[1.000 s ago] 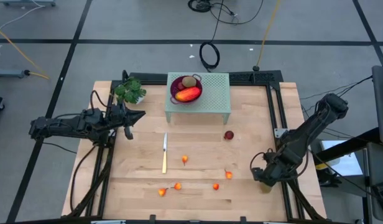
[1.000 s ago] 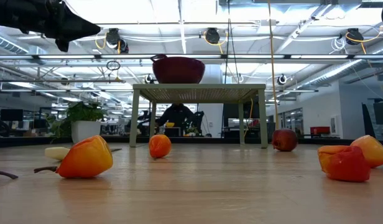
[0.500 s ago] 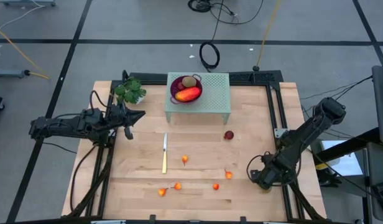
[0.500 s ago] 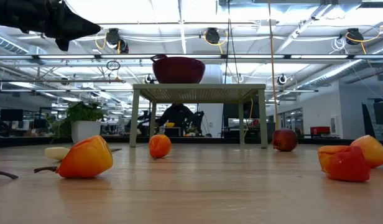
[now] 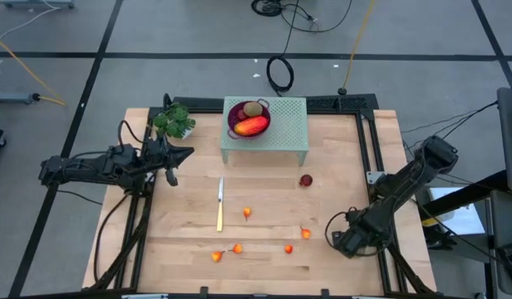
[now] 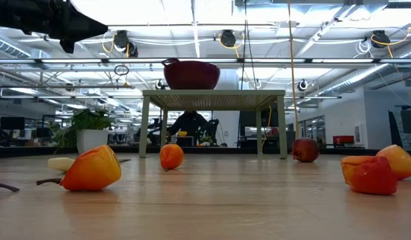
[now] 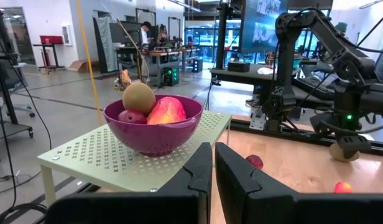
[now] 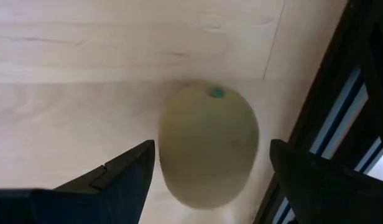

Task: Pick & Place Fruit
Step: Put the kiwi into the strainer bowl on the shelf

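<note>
Right end effector [image 8: 207, 180] gapes wide, straddling a kiwi-like oval [image 8: 208, 144] on the table [image 8: 86, 43].

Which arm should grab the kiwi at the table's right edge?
Right. Its open pincer hangs directly over the kiwi, fingers on either side. The left pincer is shut, far off near the plant.

Two kiwis: one [image 5: 253, 109] in the bowl [image 5: 236, 124], one [image 8: 208, 145] at the right edge. One mango [image 5: 251, 126], two dark red balls [image 5: 306, 180], five small orange fruits [image 5: 247, 213], one knife [image 5: 220, 203], one plant [image 5: 174, 122].
</note>
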`<state>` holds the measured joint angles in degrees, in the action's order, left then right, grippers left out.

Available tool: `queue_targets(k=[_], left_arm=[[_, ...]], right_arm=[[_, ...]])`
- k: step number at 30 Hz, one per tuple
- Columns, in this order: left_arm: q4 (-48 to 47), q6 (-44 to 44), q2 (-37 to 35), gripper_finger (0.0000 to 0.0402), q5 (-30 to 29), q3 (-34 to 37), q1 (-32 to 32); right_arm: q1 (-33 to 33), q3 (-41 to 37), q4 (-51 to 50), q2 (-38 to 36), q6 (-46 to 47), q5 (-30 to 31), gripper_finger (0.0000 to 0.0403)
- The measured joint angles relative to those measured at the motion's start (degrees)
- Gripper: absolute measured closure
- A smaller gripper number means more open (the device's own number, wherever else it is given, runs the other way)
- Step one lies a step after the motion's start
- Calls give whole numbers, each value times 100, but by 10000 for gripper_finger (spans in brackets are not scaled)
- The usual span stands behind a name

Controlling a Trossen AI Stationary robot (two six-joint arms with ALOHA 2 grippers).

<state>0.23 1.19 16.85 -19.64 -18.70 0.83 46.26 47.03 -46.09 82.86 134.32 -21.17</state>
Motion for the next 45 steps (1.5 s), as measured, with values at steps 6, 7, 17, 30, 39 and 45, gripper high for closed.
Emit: queue_targets(k=[6,7,17,30,39,45], left_arm=[[2,2,-1,382,-2,0,1],[2,2,-1,382,0,0,1],[4,15,-1,382,0,0,1],[4,13,-1,382,0,0,-1],[4,8,-1,382,-2,0,-1],[2,4,1,382,-2,0,-1]], right_arm=[[-2,0,8,197,-64,19,94],[-2,0,27,223,-71,20,94],[-2,-2,151,430,-173,54,116],[-8,-2,224,387,-67,383,193],[-350,11,1056,-91,-214,2675,192],[-752,11,2009,-502,-1155,4190,193]])
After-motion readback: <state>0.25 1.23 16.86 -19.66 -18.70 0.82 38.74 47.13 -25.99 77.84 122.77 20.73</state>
